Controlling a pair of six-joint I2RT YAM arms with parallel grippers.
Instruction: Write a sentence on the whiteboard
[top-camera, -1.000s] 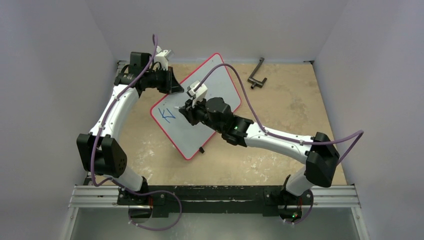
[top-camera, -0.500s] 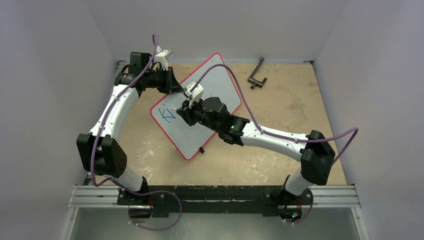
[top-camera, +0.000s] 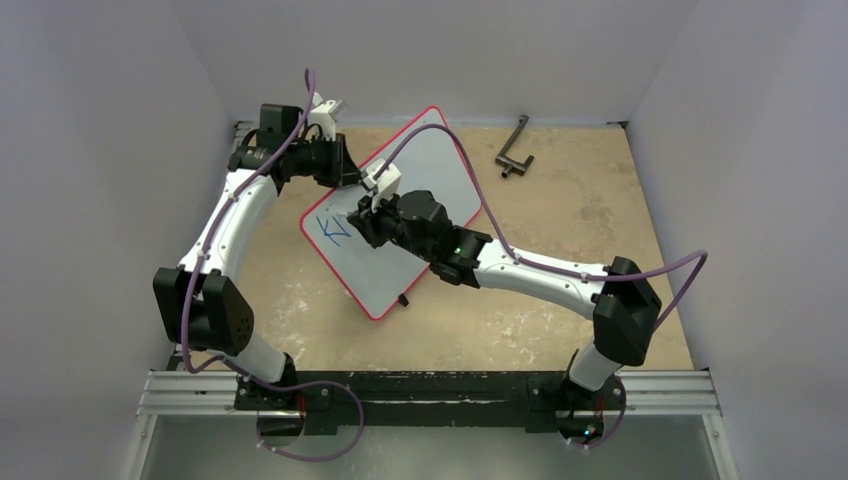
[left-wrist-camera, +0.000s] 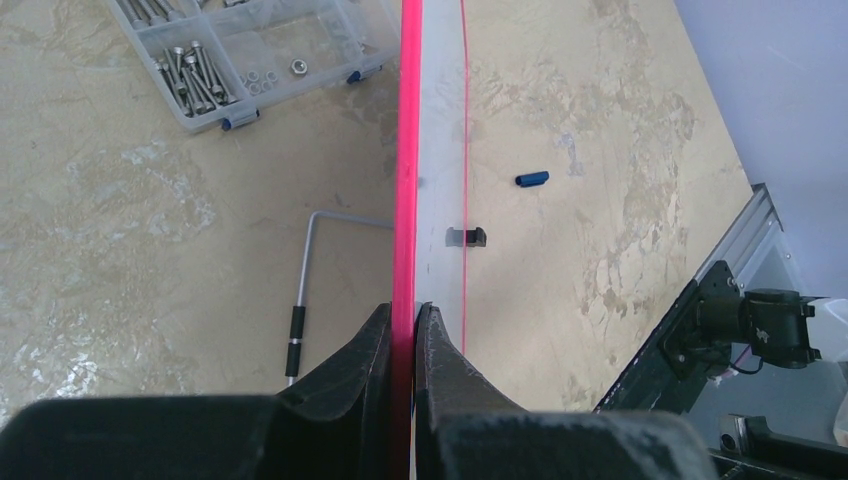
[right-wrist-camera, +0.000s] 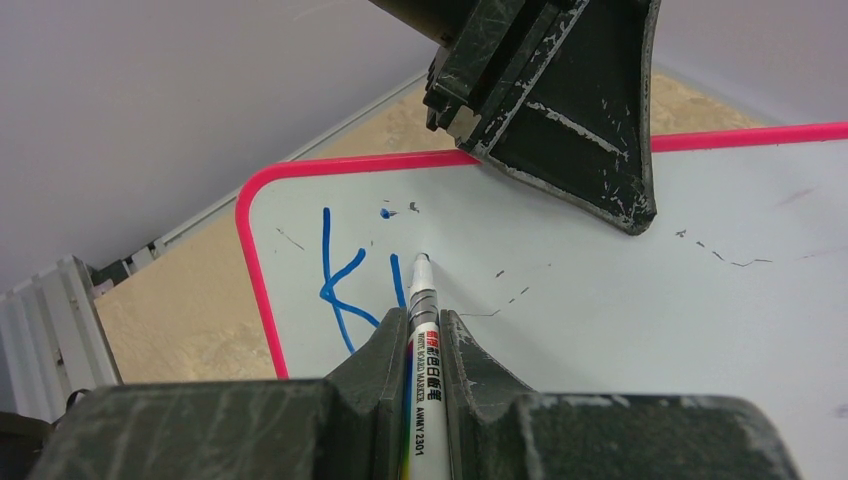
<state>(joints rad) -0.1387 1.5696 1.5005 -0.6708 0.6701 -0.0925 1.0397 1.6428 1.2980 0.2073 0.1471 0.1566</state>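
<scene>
The whiteboard (top-camera: 437, 163), white with a red rim, lies slanted on the table. My left gripper (top-camera: 350, 177) is shut on its far-left edge; the left wrist view shows the red rim (left-wrist-camera: 408, 150) pinched between the jaws of the left gripper (left-wrist-camera: 410, 308). My right gripper (right-wrist-camera: 424, 318) is shut on a white marker (right-wrist-camera: 421, 285). The marker's tip rests at the board (right-wrist-camera: 620, 300), just right of a short blue stroke. Of the sentence (right-wrist-camera: 326, 250), only a blue "K" and that stroke show, near the board's left corner (top-camera: 335, 230).
A black L-shaped tool (top-camera: 514, 150) lies at the back right. The left wrist view shows a clear box of screws (left-wrist-camera: 240, 50), a metal hex key (left-wrist-camera: 297, 320), a blue cap (left-wrist-camera: 532, 179) and a black clip (left-wrist-camera: 465, 237). Walls enclose three sides.
My right arm has shifted slightly left and away across the board, carrying the marker with it. The left arm and the board have stayed still.
</scene>
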